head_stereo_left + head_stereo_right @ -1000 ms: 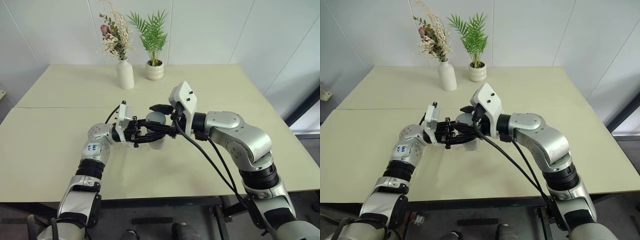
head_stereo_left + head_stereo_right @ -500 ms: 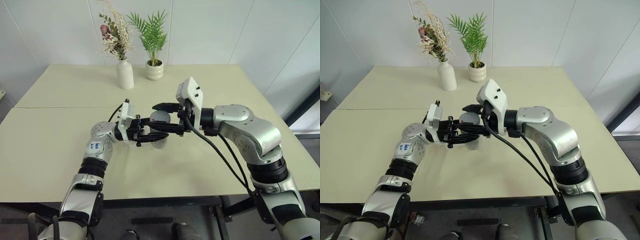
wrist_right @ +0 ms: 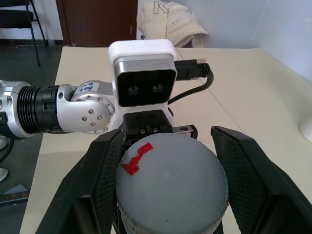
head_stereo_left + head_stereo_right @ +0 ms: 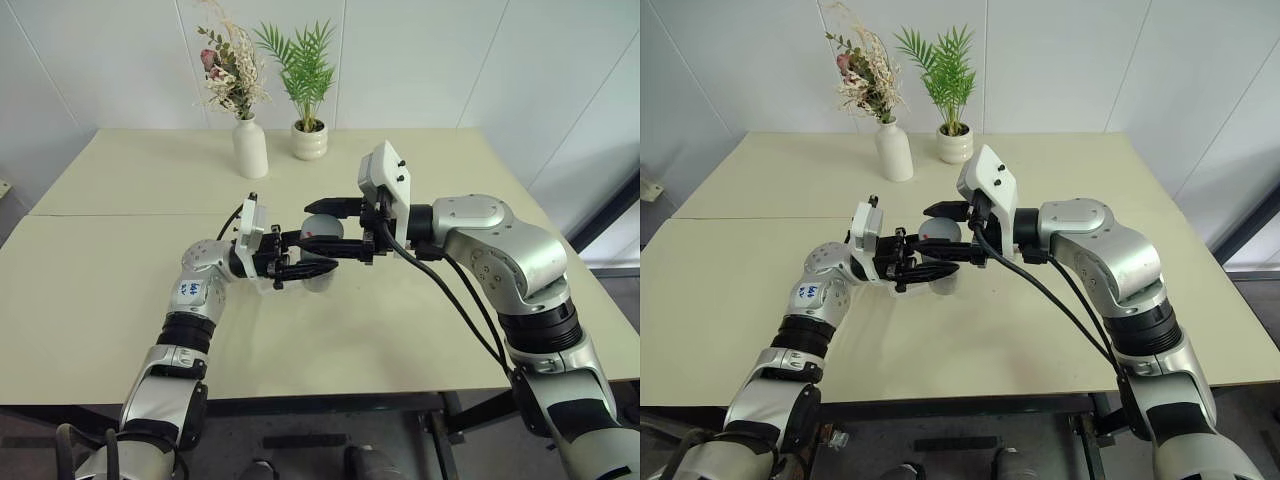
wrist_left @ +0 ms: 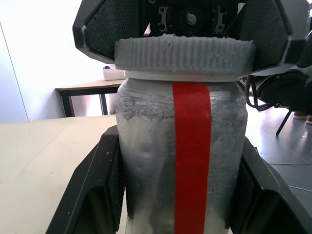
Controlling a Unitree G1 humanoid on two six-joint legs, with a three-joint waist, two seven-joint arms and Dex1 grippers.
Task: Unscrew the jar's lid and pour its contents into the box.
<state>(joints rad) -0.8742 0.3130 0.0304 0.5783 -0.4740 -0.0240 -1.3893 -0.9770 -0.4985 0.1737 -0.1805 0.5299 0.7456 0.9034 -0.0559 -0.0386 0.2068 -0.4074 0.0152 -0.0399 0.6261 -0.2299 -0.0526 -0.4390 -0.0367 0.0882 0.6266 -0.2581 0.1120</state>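
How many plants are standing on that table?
2: dried flowers in a white vase and a green palm in a round white pot, side by side at the table's far edge.

Cream table [image 4: 120,290]; white vase [image 4: 250,147], plant pot [image 4: 309,141] at far edge.
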